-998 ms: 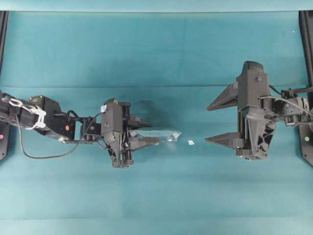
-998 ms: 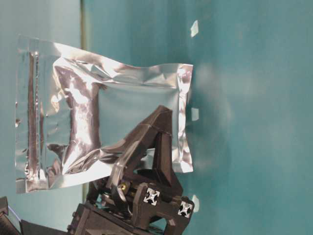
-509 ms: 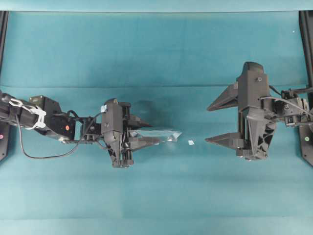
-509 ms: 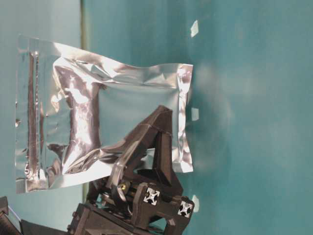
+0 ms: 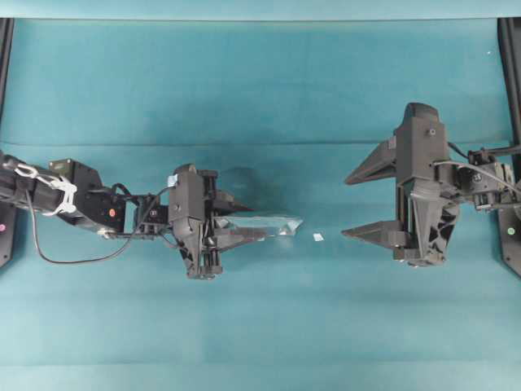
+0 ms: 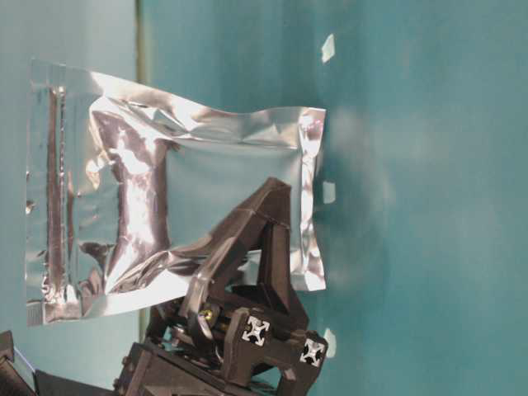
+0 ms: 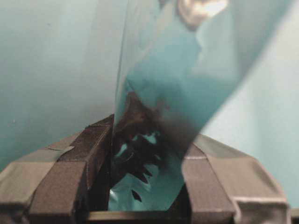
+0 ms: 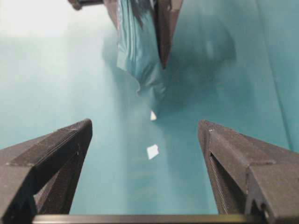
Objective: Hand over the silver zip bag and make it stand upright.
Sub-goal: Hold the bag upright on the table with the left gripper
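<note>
Nothing is showing any displacement against the earlier frames: both arms and the silver zip bag (image 5: 267, 224) are occupying the same positions. Left end effector (image 5: 236, 218) is gripping the bag, with its two fingers (image 7: 88, 154) closing narrowly on the foil from either side, as the left wrist view is showing. From overhead the bag is appearing edge-on as a thin bright strip projecting from the left end effector toward the right edge of the tabletop (image 5: 260, 90), lying about at the tabletop's middle. In the table-level view the bag (image 6: 173, 177) is presenting its broad crinkled face, with the zip strip at the end farthest from the teal surface and the opposite sealed edge sitting at or just above that surface; whether it is touching cannot be told. Right end effector (image 5: 358, 204) is standing wide open and holding nothing, positioned well apart from the bag toward the right edge, with its fingers (image 8: 51, 158) pointing at the bag's edge. Between the bag and the right end effector a small white scrap (image 5: 317, 237) is lying on the tabletop.
</note>
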